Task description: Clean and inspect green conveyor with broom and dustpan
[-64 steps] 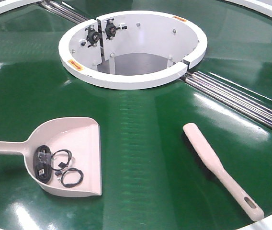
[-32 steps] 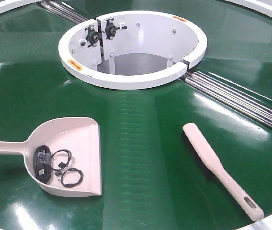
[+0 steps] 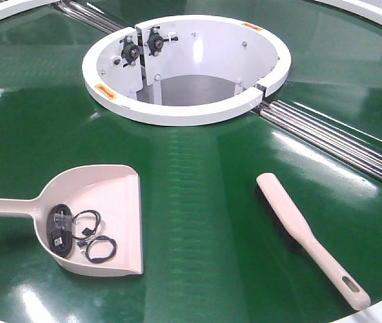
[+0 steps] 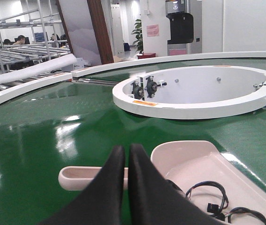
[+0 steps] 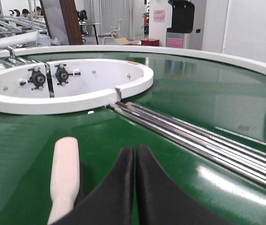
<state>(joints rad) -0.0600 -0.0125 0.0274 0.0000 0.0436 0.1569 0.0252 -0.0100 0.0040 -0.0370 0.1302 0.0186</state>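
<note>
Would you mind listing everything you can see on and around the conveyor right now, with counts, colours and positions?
green conveyor: one, glossy dark green, fills the view.
central hub: one, white ring, upper middle.
steel rollers: two strips, silver, running from the hub to the right and to the upper left.
dustpan: one, pale pinkish-beige, lower left, handle pointing left.
black cables: a few small coils, black, inside the dustpan.
broom: one, pale pinkish-beige, lower right, lying flat.
left gripper: black, shut, above the dustpan handle.
right gripper: black, shut, beside the broom.

Glossy dark-green conveyor; white hub; pale pinkish-beige broom, dustpan; black cables.
</note>
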